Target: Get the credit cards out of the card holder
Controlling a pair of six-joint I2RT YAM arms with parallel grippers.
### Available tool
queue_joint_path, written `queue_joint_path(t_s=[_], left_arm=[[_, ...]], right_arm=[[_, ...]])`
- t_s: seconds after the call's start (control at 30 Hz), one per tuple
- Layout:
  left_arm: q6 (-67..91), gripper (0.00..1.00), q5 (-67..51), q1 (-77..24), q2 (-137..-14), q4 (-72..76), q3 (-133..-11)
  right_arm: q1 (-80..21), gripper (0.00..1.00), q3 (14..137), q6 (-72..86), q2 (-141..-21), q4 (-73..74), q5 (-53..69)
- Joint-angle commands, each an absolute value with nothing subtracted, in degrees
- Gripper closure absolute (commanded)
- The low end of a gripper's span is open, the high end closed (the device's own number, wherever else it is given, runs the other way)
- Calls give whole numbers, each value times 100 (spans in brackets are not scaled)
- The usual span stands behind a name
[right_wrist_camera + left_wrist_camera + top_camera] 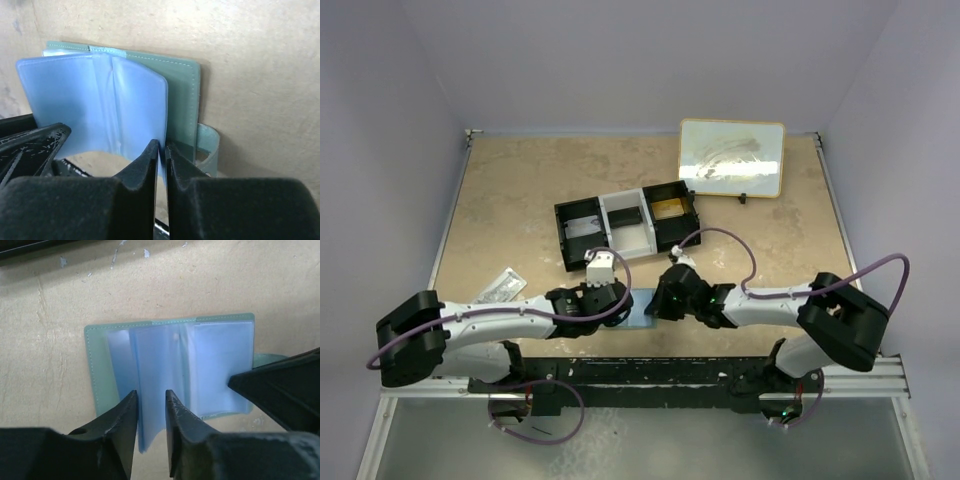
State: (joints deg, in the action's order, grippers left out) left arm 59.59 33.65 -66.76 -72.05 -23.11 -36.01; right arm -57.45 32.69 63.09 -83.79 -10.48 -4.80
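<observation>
— Near the front edge of the worktop (520, 190), from above, where was the holder (642, 311)?
— It lay flat and open, pale blue side up, between the left tool (620, 298) and the right tool (662, 300), which met over it from either side. I'd judge the split was deliberate: one to steady or spread, one to pull.
— And the cards?
— None showed. A tan patch (670, 208) sat in the right bay of the tray (625, 225) further back. It was possibly a card, but too small to tell.
— On the left wrist view?
— The holder (95, 370) lay spread, a green rim around clear blue leaves. The left tool (151, 392) had its jaws slightly apart, straddling one loose sleeve (150, 365) that rose between them, released rather than clamped. The right tool's dark tip reached the edge of the far-right page, likely to stop the holder sliding or folding shut.
— Any card in those pockets?
— I saw none. They looked empty, though the plastic was cloudy.
— From the right wrist?
— The right tool (162, 145) was clenched on a leaf's edge, with blue plastic caught in the hairline gap, and it held that leaf up off the green cover (185, 100). The strap tab (207, 145) curled just beside it. Held up like that, a pocket could gape for the other tool.
</observation>
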Motion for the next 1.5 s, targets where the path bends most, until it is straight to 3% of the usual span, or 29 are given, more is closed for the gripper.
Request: queue_joint_path(t_s=[0.0, 0.17, 0.23, 0.37, 0.5, 0.73, 0.9, 1.17, 1.3, 1.4, 1.47], left_arm=[[6066, 69, 3103, -6598, -6908, -1998, -3542], [6060, 61, 3132, -6452, -6625, -2267, -3604], [6054, 60, 3207, -6336, -6475, -2480, -3647], [6049, 59, 3426, -6135, -6191, -2904, -3762], [6023, 58, 3494, -6084, -6038, -3109, -3863], [6039, 54, 3742, -6082, -5958, -3254, -4049], [6206, 51, 4348, -6081, -5793, -4005, -4502], [6249, 36, 5335, -6055, -5069, -4958, -4799], [5909, 30, 5552, -5805, -4971, -5236, -5154], [5337, 28, 5535, -5417, -5019, -5214, -5382], [5007, 27, 5593, -5097, -5076, -5252, -5537]], right_arm=[[-5452, 85, 2634, 6642, -8017, -2089, 104], [-5348, 57, 2621, 6637, -7500, -1341, -253], [-5352, 52, 2802, 6586, -7262, -745, -567], [-5353, 50, 2814, 6585, -6458, -298, -1006], [-5353, 54, 2628, 6239, -6019, -829, -849], [-5352, 55, 2871, 5410, -7089, -2161, 147], [-5321, 55, 3355, 5439, -8042, -960, -89], [-5317, 49, 3390, 4555, -6987, -1298, -158], [-5317, 34, 3629, 3884, -6033, -1045, -791], [-5313, 9, 3784, 3351, -5427, -813, -1499], [-5278, 2, 3888, 3002, -5116, -599, -2062]])
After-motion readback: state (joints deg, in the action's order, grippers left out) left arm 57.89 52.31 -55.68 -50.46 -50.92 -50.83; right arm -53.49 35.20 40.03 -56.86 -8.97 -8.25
